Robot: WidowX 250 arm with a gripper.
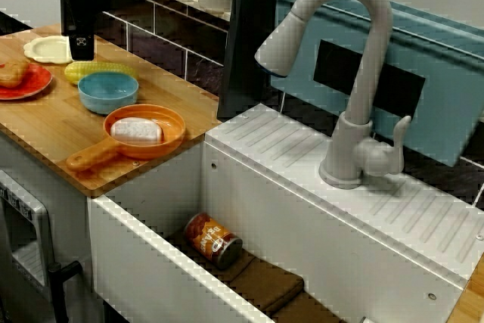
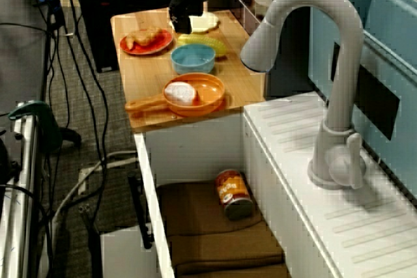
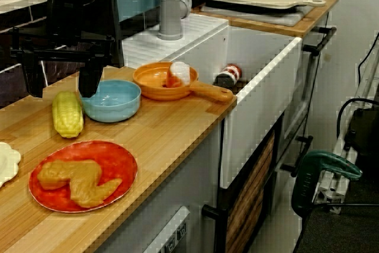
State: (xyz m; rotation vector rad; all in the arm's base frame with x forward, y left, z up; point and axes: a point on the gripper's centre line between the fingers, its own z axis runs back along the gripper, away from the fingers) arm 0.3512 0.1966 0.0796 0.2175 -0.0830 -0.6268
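Status: my gripper (image 3: 62, 84) is open. In the view from the counter end its 2 fingers (image 3: 90, 81) stand well apart with nothing between them. It hangs at the upper left of that frame, over the wooden counter (image 3: 172, 128).

Nearest thing is the corn (image 3: 67, 114). It lies flat on the counter at left centre of that view, directly below the gap between my fingers. I can't tell if there's contact. In the view over the sink my gripper (image 1: 82, 49) sits at upper left, tip just above the corn (image 1: 102, 72). The view along the sink agrees: gripper (image 2: 184, 26) at top centre, corn (image 2: 202, 43) just below it.

Containers:
- blue bowl (image 3: 112, 108): just beside the corn, interior shows bare blue. 1 finger overlaps its rim in the counter-end view.
- orange pan (image 3: 148, 78): holds 1 white block (image 3: 179, 73); handle points toward the counter's front edge.
- red plate (image 3: 118, 158): lower left of the frame, carries a brown fried piece (image 3: 77, 179).
- cream plate (image 1: 45, 49): upper left in the view over the sink, right behind my gripper.
- sink (image 1: 151, 194): a can (image 1: 213, 240) lies on its side on a brown mat (image 1: 265, 281), bottom centre of the frame.

The faucet (image 1: 355, 73) stands behind the sink, spout over the basin.
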